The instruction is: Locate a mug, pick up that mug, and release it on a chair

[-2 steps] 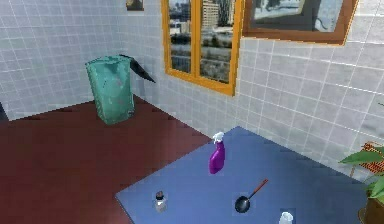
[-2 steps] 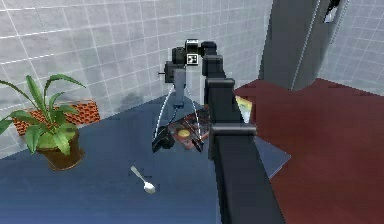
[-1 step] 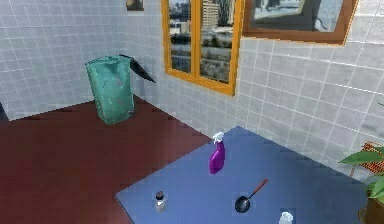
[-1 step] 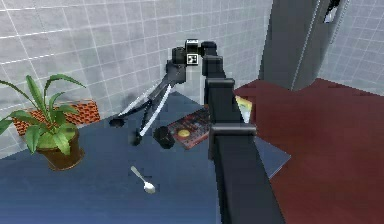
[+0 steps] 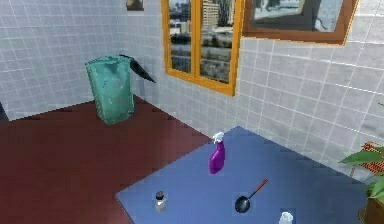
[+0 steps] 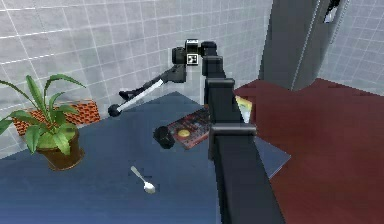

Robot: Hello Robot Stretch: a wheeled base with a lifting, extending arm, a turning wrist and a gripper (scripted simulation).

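Bottom edge of the forward view, a pale thing (image 5: 286,217) is cut off, and I can't say if it's a mug. Lower left on the blue table (image 5: 200,190), a dark-topped item (image 5: 159,201) is too small to name. A plant (image 5: 368,165) is clipped by the right edge. In the arm side view, mid-frame, the arm (image 6: 225,130) hides part of a dark flat object (image 6: 183,133) and a yellow thing (image 6: 243,104). I can't tell whether the gripper (image 6: 120,104) holds anything.

The forward view looks down over the blue surface (image 5: 200,178) toward a tiled corner; the arm side view looks closely across the same surface, sharing the potted plant (image 6: 50,110).
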